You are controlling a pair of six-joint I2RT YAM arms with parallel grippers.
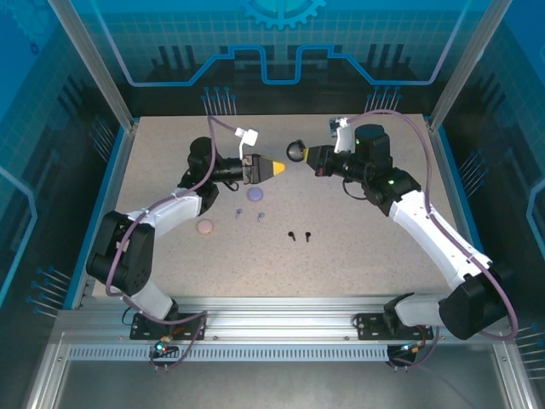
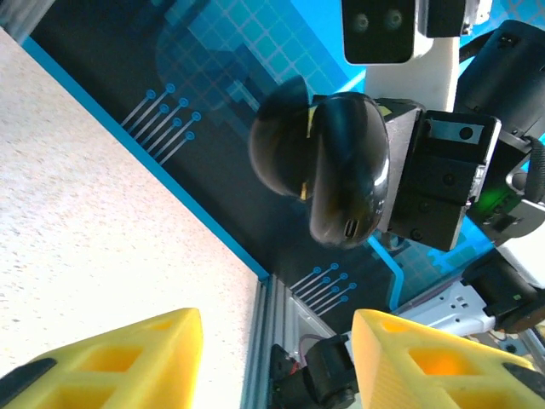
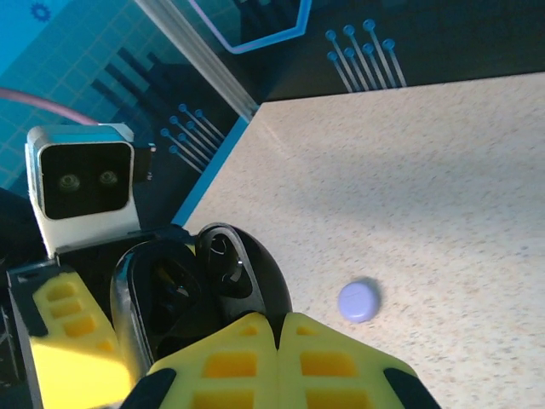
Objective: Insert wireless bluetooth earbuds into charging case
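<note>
My right pincer (image 1: 306, 156) is clenched on the black charging case (image 1: 295, 152) at far centre, my left pincer (image 1: 278, 169) gapes unclenched beside it, and the black earbuds (image 1: 299, 234) lie nearer on the table (image 1: 358, 247), likely light and slippery, best pinched by their stems.

Black case (image 1: 295, 152), two pastel cases (image 1: 255, 194) (image 1: 204, 227), four earbuds (image 1: 292, 235) (image 1: 306, 233) (image 1: 239, 212) (image 1: 260, 216)

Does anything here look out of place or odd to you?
Nothing looks broken or spilled. The oddest sight is the black case, open and pinched in the right gripper rather than lying on the table like the lavender case and pink case. Two black earbuds lie loose on the table.
</note>
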